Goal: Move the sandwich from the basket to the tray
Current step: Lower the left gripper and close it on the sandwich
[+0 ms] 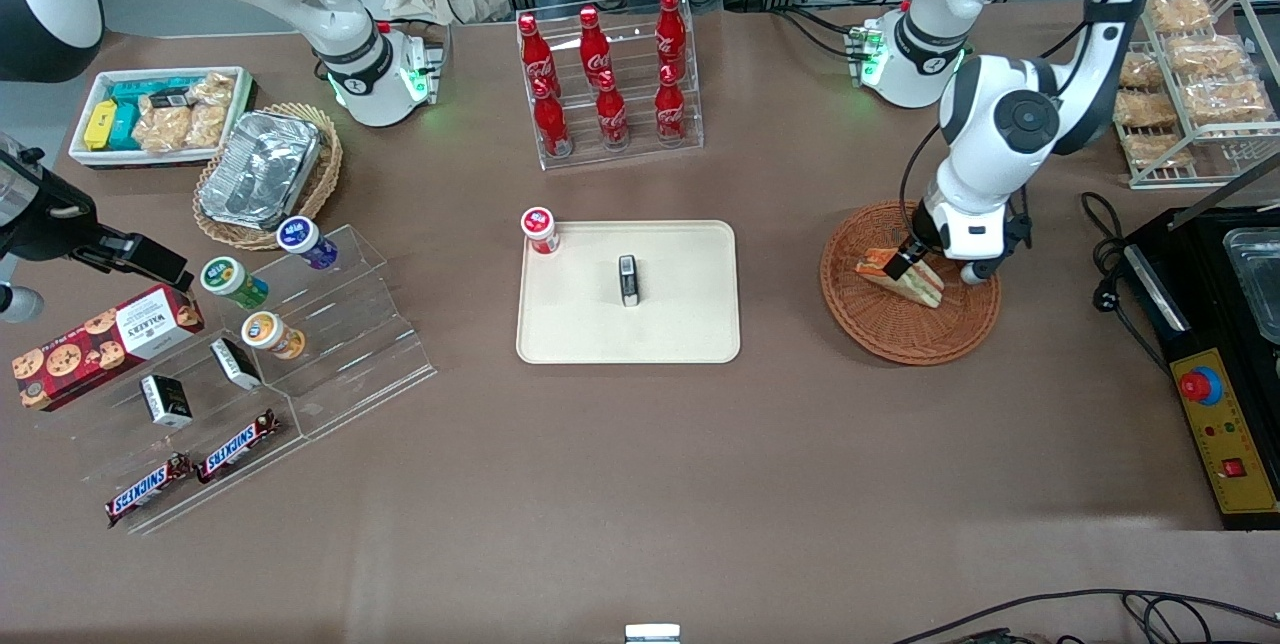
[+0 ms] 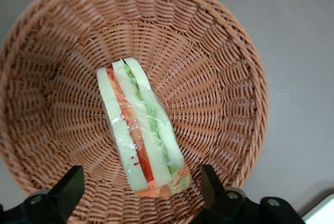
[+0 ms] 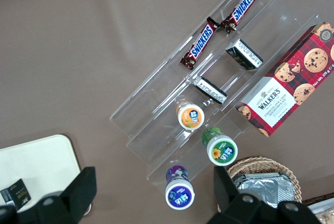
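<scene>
The sandwich (image 2: pixel 141 130) is a plastic-wrapped wedge of white bread with orange-red and green layers. It lies in the round reddish-brown wicker basket (image 2: pixel 219 78), also seen in the front view (image 1: pixel 900 329) toward the working arm's end of the table. My left gripper (image 2: pixel 141 195) hangs well above the basket, open, with one finger on each side of the sandwich's wide end and a gap to it on both sides. In the front view the gripper (image 1: pixel 905 264) is still well above the sandwich (image 1: pixel 915 284). The cream-beige tray (image 1: pixel 680 324) lies at the table's middle.
A small black box (image 1: pixel 628 280) stands on the tray, and a red-capped bottle (image 1: pixel 540 229) is at the tray's corner. A rack of red cola bottles (image 1: pixel 605 79) stands farther from the front camera. A black machine (image 1: pixel 1215 364) is beside the basket.
</scene>
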You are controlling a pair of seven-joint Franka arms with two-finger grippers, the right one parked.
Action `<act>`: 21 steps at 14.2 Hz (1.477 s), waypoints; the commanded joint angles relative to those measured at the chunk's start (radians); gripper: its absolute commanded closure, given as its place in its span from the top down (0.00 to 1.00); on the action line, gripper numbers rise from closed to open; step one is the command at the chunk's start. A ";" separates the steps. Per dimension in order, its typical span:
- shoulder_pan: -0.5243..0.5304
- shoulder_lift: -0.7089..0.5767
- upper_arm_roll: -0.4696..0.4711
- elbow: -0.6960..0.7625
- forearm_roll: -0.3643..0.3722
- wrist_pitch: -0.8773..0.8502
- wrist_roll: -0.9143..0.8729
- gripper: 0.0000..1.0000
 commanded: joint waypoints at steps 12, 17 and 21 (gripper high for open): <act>-0.020 0.066 0.016 0.006 0.078 0.116 -0.069 0.12; -0.017 0.018 0.015 0.154 0.076 -0.085 -0.072 0.02; -0.017 0.024 0.012 0.522 0.075 -0.566 0.036 0.00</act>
